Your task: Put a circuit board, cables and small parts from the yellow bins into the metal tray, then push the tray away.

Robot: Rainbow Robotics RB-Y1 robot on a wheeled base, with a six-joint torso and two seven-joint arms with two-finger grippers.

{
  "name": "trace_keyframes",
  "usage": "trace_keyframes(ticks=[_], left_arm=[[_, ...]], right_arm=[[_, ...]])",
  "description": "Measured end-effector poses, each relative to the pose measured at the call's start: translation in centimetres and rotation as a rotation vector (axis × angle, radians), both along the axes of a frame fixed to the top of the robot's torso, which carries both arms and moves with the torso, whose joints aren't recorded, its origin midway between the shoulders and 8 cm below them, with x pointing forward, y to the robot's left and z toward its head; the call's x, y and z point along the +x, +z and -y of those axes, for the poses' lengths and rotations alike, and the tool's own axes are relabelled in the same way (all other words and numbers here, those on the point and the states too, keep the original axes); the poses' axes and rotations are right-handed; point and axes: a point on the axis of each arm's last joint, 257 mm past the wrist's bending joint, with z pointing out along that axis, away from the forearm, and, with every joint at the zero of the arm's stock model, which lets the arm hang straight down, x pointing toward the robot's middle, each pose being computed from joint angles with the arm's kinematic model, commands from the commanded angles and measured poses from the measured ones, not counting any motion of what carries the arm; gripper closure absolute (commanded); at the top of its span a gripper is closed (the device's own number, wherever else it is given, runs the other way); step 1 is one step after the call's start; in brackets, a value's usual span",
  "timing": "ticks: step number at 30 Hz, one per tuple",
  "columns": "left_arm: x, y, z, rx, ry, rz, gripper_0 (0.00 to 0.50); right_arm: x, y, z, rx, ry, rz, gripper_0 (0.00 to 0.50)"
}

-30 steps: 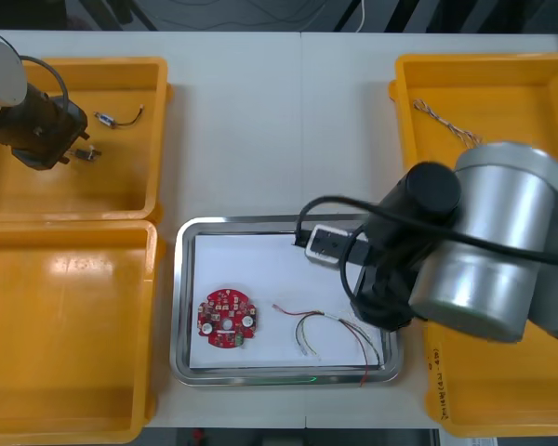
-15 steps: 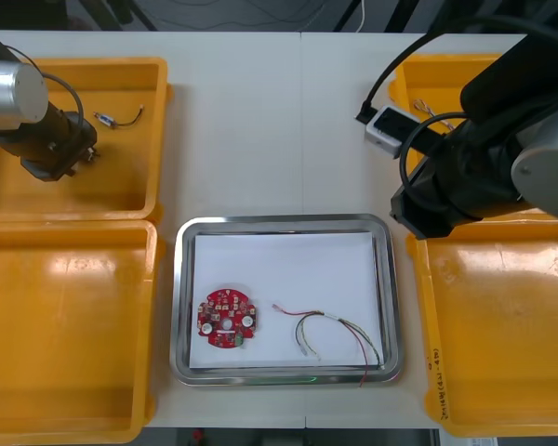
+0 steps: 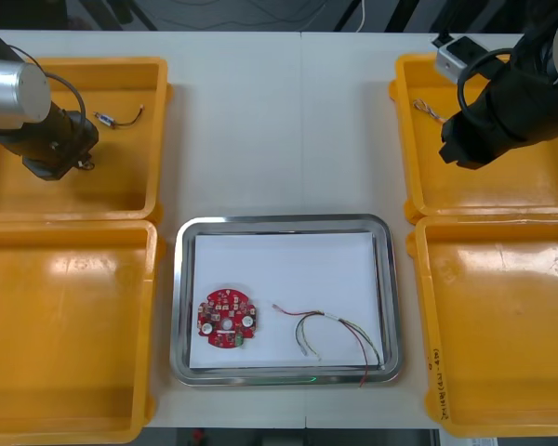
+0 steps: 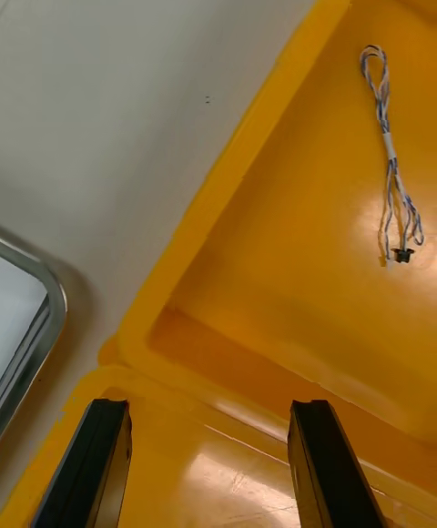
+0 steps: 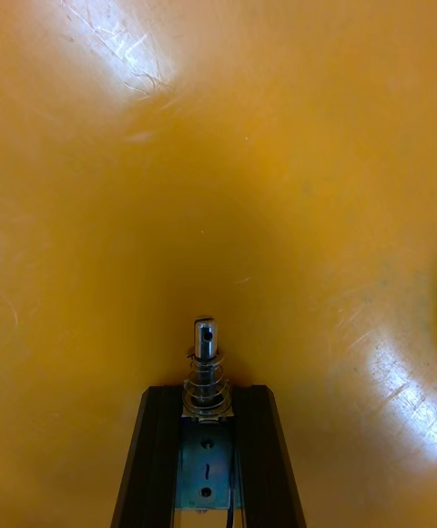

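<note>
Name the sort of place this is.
Probably an electronics kitting bench: yellow bins flank a metal tray holding a round red circuit board and cable; the left end effector grips a small metal part over one bin, the right end effector hangs open over another.

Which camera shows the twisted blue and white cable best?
Right wrist view: the cable lies whole in its yellow bin, beyond the open right gripper. The front view catches one end; the arm hides the rest. The left wrist view faces another bin.
</note>
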Motion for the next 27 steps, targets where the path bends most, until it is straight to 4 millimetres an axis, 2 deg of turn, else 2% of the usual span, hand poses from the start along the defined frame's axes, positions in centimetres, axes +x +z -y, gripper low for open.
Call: trace_keyframes(ticks=[4,9,14,19,27], left_arm=[[0.0,0.0,0.0,-0.001,0.001,0.0,0.5],[-0.2,0.0,-0.1,0.003,0.002,-0.009,0.5],[-2.6,0.0,0.0,-0.015,0.016,-0.108,0.5],[-4.5,2.3,-0.1,-0.041,0.011,-0.154,0.5],[-8.3,7.0,-2.0,0.084,-0.154,-0.234,0.5]], right_arm=[[1.0,0.4,1.4,0.007,-0.055,-0.005,0.0],[2.0,0.5,4.1,0.044,-0.147,-0.022,0.0],[2.6,0.2,7.3,0.076,-0.245,-0.041,0.0],[2.9,-0.8,9.6,0.091,-0.323,-0.07,0.0],[5.0,-1.6,10.7,0.145,-0.375,-0.083,0.0]])
